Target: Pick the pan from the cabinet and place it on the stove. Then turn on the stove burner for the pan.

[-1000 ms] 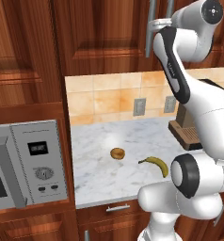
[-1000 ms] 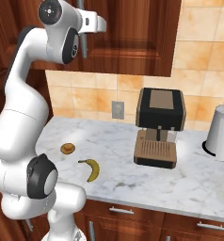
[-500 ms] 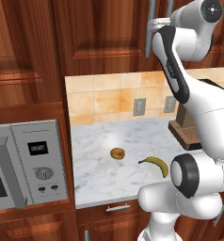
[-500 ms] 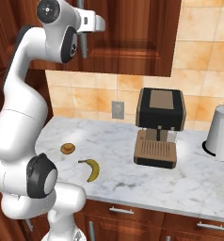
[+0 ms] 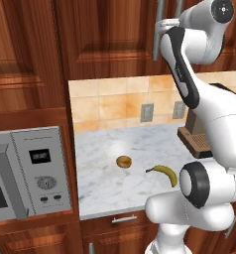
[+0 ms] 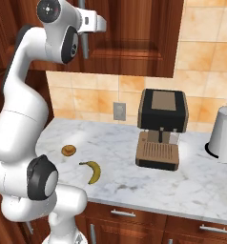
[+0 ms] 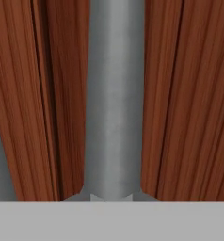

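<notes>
Cabinet (image 5: pixel 105 34) doors shut, reddish-brown raised panels, mounted on wall above the marble surface (image 5: pixel 120 183). Pan: can't see it, so can't tell where it sits. Arm is raised high w/ its hand at a vertical steel bar handle (image 5: pixel 158 30) on the cabinet door; same handle seen in right base view (image 6: pixel 85 40) just below the wrist. Hand view is pressed right up to the bar (image 7: pixel 115 103), running top to bottom w/ wood grain either side. Jaws are closed together & clamped on that bar handle; fingertips themselves hidden at frame bottom.

On the surface: banana (image 5: pixel 165 173) near front edge, close to robot's body; small round brown pastry (image 5: pixel 123 161) a bit left of it, apart, not touching. Right base view shows the same pair, banana (image 6: pixel 92 171) & pastry (image 6: pixel 68 150). Coffee machine (image 6: pixel 160 128), black w/ brown tray, stands against tiled backsplash (image 6: pixel 201 57); white paper towel roll (image 6: pixel 222 138) further right, apart from it. Silver microwave (image 5: pixel 26 173) built into cabinetry at left. Wall outlets (image 5: pixel 147 112) on the tiles. Drawers w/ short handles (image 6: pixel 122 213) below the surface.
</notes>
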Motion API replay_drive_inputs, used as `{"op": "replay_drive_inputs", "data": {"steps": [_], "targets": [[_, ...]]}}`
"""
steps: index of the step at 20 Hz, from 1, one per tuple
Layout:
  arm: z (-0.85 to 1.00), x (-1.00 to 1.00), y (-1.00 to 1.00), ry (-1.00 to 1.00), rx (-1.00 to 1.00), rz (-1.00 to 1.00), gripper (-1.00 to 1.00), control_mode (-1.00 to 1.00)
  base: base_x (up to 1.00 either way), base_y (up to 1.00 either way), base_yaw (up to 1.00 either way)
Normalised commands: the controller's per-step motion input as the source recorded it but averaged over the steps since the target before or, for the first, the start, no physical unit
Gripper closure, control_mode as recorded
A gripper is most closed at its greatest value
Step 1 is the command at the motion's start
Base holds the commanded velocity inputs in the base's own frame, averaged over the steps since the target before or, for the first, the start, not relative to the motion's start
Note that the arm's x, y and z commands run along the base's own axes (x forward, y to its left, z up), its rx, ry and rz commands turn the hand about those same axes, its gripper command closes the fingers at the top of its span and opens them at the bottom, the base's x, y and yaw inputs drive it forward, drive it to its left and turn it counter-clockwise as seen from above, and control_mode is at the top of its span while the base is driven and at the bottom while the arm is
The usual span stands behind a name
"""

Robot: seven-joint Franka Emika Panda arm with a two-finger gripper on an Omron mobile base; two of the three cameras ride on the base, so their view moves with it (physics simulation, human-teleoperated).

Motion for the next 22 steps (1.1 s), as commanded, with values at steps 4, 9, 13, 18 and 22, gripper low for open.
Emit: {"op": "replay_drive_inputs", "data": {"steps": [4,9,13,18,22], "targets": [[0.00,0.00,0.01,0.00,0.00,0.00,1.00,-1.00,0.00,0.00,0.00],[-0.01,0.00,0.00,0.00,0.00,0.00,1.00,-1.00,0.00,0.00,0.00],[-0.01,-0.05,0.00,-0.01,0.00,0.03,1.00,-1.00,0.00,0.00,0.00],[0.00,-0.54,-0.20,-0.16,0.00,0.02,1.00,-1.00,0.00,0.00,0.00],[0.00,-0.63,-0.35,-0.18,0.00,0.01,1.00,-1.00,0.00,0.00,0.00]]}}
